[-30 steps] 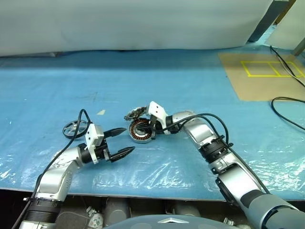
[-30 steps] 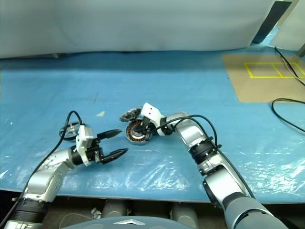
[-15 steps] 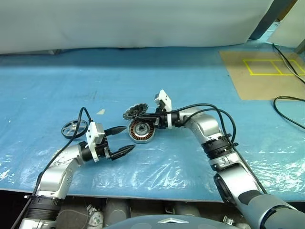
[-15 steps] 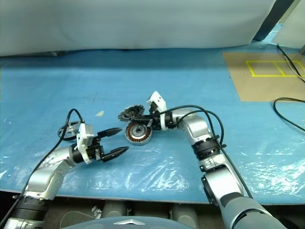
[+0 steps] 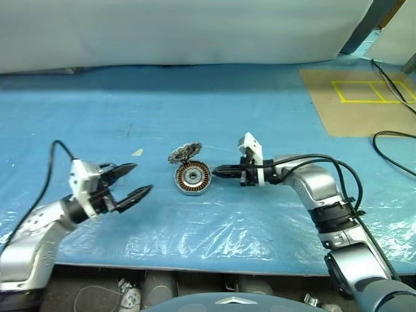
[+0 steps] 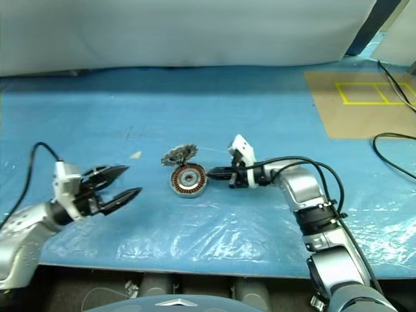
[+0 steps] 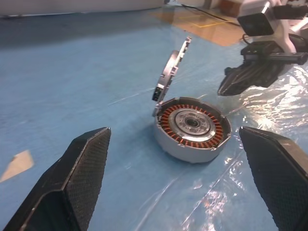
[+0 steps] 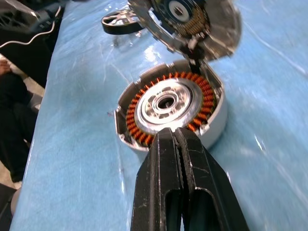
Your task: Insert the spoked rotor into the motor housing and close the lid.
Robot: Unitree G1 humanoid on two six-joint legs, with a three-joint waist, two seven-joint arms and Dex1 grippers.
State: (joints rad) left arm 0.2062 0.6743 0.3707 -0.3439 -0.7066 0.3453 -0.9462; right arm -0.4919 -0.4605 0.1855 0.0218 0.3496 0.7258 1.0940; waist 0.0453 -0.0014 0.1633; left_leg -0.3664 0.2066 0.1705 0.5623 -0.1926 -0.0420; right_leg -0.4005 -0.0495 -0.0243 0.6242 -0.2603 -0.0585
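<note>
The motor housing (image 5: 193, 177) lies on the blue sheet, its copper windings and pale hub facing up. Its lid (image 5: 184, 153) stands tilted up at the housing's far edge, toothed face showing in the right wrist view. My right gripper (image 5: 216, 171) is shut and empty, its tips just right of the housing rim (image 8: 211, 122). My left gripper (image 5: 143, 177) hovers open and empty, well left of the housing and pointing toward it. The spoked rotor (image 8: 120, 21) lies flat on the sheet beyond the housing, on the left gripper's side.
A small pale scrap (image 5: 138, 153) lies on the sheet left of the lid. A brown board with yellow tape lines (image 5: 357, 101) sits far right, and black cables (image 5: 390, 140) run beside it. The table's front edge runs close under both arms.
My right gripper drew back to the right, off the housing, staying shut. My left gripper swung left and up, away from the housing, still open. The lid now stands free.
</note>
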